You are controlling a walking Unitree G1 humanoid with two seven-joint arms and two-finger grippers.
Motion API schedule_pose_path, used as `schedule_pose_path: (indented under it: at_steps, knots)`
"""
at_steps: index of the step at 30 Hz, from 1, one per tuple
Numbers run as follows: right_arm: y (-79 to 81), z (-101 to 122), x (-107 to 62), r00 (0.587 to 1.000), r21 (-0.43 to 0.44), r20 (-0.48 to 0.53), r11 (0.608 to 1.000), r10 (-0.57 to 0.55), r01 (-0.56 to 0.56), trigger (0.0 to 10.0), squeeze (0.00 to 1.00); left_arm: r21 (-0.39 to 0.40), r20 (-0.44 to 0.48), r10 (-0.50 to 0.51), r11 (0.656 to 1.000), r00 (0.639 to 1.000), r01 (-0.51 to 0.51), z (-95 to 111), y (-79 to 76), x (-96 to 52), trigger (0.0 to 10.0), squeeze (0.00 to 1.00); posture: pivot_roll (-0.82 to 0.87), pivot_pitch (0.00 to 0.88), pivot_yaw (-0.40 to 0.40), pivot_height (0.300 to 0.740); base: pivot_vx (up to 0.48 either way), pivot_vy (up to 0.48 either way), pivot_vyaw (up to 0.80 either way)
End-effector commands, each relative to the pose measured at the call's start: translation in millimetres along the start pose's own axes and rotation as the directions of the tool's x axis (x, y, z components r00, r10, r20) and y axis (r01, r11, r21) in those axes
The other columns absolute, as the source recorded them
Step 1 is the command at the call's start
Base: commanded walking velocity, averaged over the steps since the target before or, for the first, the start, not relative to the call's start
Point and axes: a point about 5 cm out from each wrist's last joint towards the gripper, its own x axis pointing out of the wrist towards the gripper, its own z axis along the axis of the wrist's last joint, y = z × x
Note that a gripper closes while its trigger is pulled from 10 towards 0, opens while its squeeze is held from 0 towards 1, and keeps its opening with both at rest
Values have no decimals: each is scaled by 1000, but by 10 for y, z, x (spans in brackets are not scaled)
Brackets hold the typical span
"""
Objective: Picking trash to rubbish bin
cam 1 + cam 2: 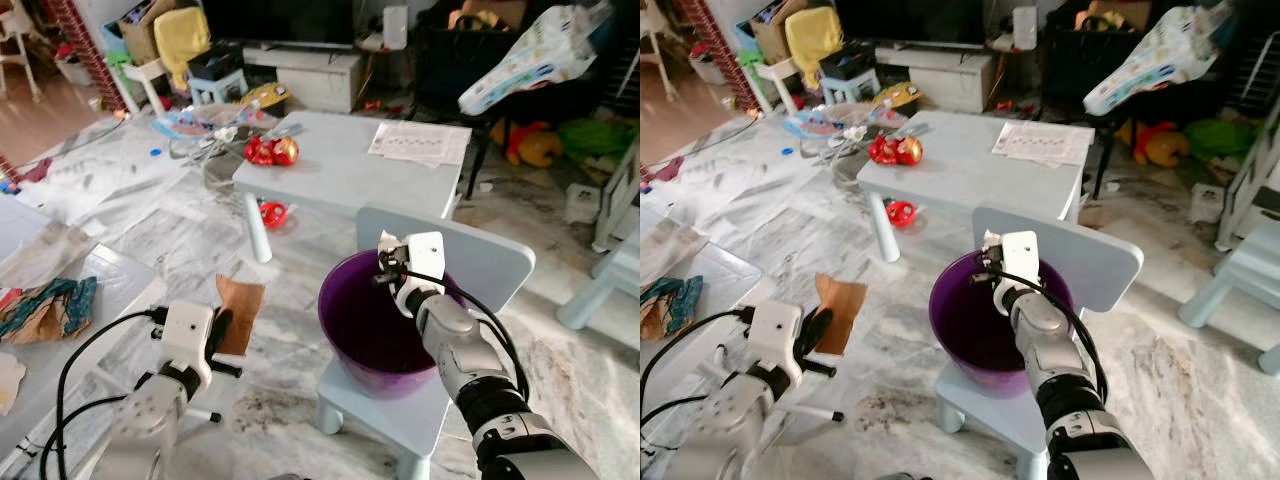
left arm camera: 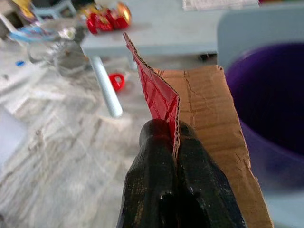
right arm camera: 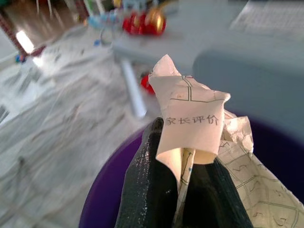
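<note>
- Rubbish bin (image 1: 345,335): round purple plastic pail, standing on the seat of a pale blue child's chair (image 1: 455,250), right in front of the robot; mouth wide open, inside dark and apparently without trash as far as can be made out.
- Task judged to be in its middle: two pieces of trash picked up, neither dropped yet; more litter left around.
- Torn brown cardboard flap with a glossy red face (image 2: 190,99): folded, stiff, ragged along the edges; pinched at its lower edge by the left gripper (image 2: 173,142), fingers pressed together on it; held low over the marble floor, just beside the bin on its left, outside the rim.
- Crumpled white paper printed with a grid and characters (image 3: 190,116): creased, light, bunched; clamped between the black fingers of the right gripper (image 3: 183,178), held over the bin's rim on the chair-back side.
- Left to do: release of the paper, then the cardboard carried over the rim.
- Still lying about: a red and gold shiny toy (image 1: 270,150) on the pale blue low table (image 1: 340,185), and a small red item (image 1: 272,213) on the floor beneath it.
</note>
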Motion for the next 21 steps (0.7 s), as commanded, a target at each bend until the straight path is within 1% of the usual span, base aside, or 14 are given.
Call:
schedule_pose_path:
  at_steps: [1, 2, 3, 6, 7, 9, 10, 15, 17, 21]
  knots:
    - [81, -30, 33, 1000, 15, -17, 1000, 10, -10, 10000, 0, 15, -6, -30, 999, 1000, 30, 22, 26, -98, 10000, 0, 155, 106, 137, 740, 0, 0, 0]
    - [94, -90, 29, 999, 15, -37, 1000, 2, -1, 10000, 0, 19, -27, -49, 999, 998, 50, -11, 39, -167, 10000, 0, 156, 107, 138, 740, 0, 0, 0]
    - [94, -113, 26, 999, 17, -43, 1000, -4, 5, 10000, 0, 25, -39, -48, 998, 998, 49, -27, 58, -192, 10000, 0, 159, 110, 141, 740, 0, 0, 0]
    - [76, -157, 17, 998, 8, -59, 999, -31, 32, 10000, 0, 29, -50, -35, 999, 998, 36, -43, 105, -221, 10000, 0, 161, 114, 143, 740, 0, 0, 0]
    - [26, -182, 10, 995, 23, -70, 997, -75, 76, 10000, 1000, 30, -52, -31, 999, 998, 33, -26, 119, -216, 10000, 0, 162, 117, 143, 740, 0, 0, 0]
    - [-15, -187, 7, 992, 37, -71, 993, -106, 109, 10000, 1000, 34, -52, -32, 999, 998, 34, -6, 114, -198, 10000, 0, 160, 117, 143, 740, 0, 0, 0]
    - [-69, -184, 1, 987, 21, -70, 989, -146, 148, 10000, 1000, 36, -48, -34, 999, 998, 36, 9, 96, -166, 10000, 0, 160, 117, 143, 740, 0, 0, 0]
    - [-180, -158, -7, 969, 15, -61, 971, -238, 240, 10000, 1000, 50, -19, -44, 998, 999, 45, 87, 63, -75, 10000, 0, 153, 111, 145, 740, 0, 0, 0]
    - [-207, -148, -11, 966, -2, -54, 968, -251, 251, 10000, 1000, 50, -4, -37, 998, 999, 37, 128, 71, -24, 10000, 0, 146, 107, 143, 740, 0, 0, 0]
    - [-228, -137, -17, 965, 2, -34, 966, -260, 260, 10000, 1000, 51, 8, -23, 998, 1000, 23, 168, 113, 58, 10000, 0, 122, 94, 141, 740, 0, 0, 0]
